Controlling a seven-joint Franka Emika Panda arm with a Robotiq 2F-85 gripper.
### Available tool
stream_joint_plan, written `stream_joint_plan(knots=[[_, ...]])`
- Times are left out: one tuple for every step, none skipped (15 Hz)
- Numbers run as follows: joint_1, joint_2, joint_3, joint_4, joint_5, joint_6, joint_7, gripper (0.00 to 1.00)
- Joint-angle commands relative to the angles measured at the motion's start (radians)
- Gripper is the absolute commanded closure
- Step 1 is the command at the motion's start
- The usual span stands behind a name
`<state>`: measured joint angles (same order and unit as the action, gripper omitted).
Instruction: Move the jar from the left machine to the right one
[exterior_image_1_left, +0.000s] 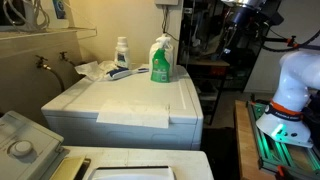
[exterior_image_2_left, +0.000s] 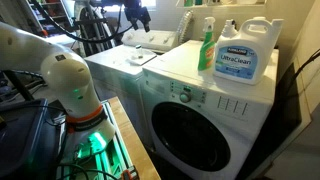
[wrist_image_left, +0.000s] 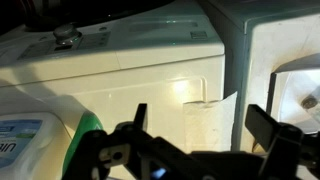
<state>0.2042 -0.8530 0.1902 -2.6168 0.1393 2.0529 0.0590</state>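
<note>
A large white detergent jug with a blue label (exterior_image_2_left: 245, 52) stands on top of the front-loading machine (exterior_image_2_left: 200, 120), next to a green spray bottle (exterior_image_2_left: 206, 45). Both also show in an exterior view, the jug (exterior_image_1_left: 121, 52) and the green bottle (exterior_image_1_left: 160, 62). In the wrist view only the jug's label (wrist_image_left: 20, 140) and the bottle's green top (wrist_image_left: 85, 140) show, at the bottom left. My gripper (wrist_image_left: 198, 112) is open and empty, held high and well apart from both. It appears dark near the top in both exterior views (exterior_image_1_left: 240, 25) (exterior_image_2_left: 135, 15).
A second white machine (exterior_image_2_left: 120, 65) stands beside the front-loader. A white paper sheet (wrist_image_left: 210, 125) hangs over a machine's edge. Crumpled cloths (exterior_image_1_left: 95, 70) lie at the back by the wall. The arm's white base (exterior_image_1_left: 290, 90) stands on a stand with green lights.
</note>
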Motion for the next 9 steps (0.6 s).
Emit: stream_joint_plan(knots=[[0.003, 0.001, -0.002, 0.003, -0.003, -0.003, 0.002, 0.00], [0.003, 0.001, -0.002, 0.003, -0.003, -0.003, 0.002, 0.00], [0.003, 0.001, -0.002, 0.003, -0.003, -0.003, 0.002, 0.00], [0.003, 0.001, -0.002, 0.003, -0.003, -0.003, 0.002, 0.00], [0.003, 0.001, -0.002, 0.003, -0.003, -0.003, 0.002, 0.00], [0.003, 0.001, -0.002, 0.003, -0.003, -0.003, 0.002, 0.00], [0.003, 0.001, -0.002, 0.003, -0.003, -0.003, 0.002, 0.00], [0.004, 0.065, 0.007, 0.027, -0.012, 0.037, -0.019, 0.00], [0.012, 0.156, 0.014, 0.064, -0.013, 0.122, -0.053, 0.00]])
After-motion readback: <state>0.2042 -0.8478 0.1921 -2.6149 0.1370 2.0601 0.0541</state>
